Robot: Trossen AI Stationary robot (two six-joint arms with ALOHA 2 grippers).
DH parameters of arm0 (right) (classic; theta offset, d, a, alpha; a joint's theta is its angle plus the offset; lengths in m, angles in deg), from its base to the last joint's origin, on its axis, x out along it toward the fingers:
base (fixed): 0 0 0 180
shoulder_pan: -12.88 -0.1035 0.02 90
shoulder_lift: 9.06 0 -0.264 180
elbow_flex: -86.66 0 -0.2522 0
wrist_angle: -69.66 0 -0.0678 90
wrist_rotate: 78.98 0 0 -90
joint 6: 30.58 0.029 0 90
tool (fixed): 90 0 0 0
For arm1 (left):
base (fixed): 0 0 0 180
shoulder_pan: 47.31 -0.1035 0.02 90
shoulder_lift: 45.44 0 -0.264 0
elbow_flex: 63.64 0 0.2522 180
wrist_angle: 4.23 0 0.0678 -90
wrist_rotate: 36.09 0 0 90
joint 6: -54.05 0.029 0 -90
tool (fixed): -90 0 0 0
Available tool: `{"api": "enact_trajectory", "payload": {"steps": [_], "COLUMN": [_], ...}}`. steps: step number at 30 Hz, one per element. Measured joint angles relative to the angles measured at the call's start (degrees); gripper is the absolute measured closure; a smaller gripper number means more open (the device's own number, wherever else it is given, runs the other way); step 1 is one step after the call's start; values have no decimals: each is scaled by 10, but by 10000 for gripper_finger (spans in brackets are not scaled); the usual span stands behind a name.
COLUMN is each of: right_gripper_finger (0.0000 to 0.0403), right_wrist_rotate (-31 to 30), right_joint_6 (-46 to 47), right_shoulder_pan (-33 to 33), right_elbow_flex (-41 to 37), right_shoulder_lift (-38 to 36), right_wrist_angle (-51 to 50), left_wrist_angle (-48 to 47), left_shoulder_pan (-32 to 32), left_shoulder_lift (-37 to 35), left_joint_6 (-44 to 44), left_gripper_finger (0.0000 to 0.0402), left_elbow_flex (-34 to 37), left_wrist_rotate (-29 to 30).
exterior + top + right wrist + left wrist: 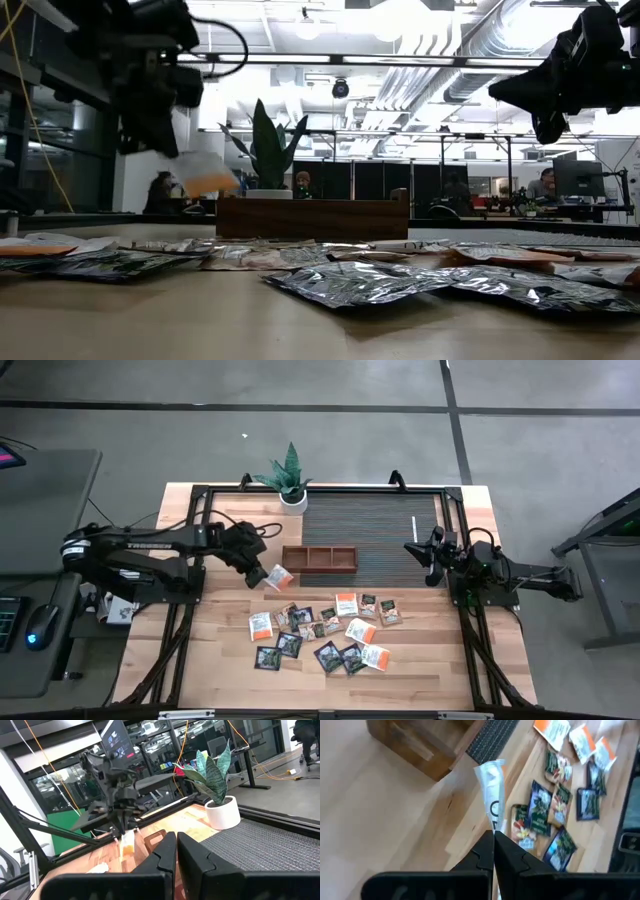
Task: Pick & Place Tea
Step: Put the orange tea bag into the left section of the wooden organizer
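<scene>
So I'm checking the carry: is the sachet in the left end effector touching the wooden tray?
Apart. The low view shows the white-and-orange sachet hanging from the left end effector, clear of the wooden tray.

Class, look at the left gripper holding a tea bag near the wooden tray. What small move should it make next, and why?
Probably carry it sideways until it hangs over the tray's nearest compartment. The left gripper is shut on a white-and-orange tea bag, lifted clear of the table, just short of the wooden tray's end. The right gripper waits shut beyond the tray's other end.
</scene>
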Motion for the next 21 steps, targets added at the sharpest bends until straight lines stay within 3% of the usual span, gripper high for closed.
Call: {"api": "enact_trajectory", "payload": {"steps": [8,21], "right_gripper_finger": [391,391], "right_wrist_rotate": [0,0], "right_joint_6": [0,0], "right_shoulder_pan": [0,0], "right_elbow_flex": [0,0], "right_shoulder_lift": [0,0], "right_wrist_angle": [0,0], "left_wrist_angle": [-98,-125], "left_shoulder_pan": [0,0], "left_shoulder_lift": [-1,107], "left_joint_6": [141,279], "left_gripper_finger": [401,401], "left_elbow_flex": [-98,-200], "left_wrist_rotate": [104,160]}}
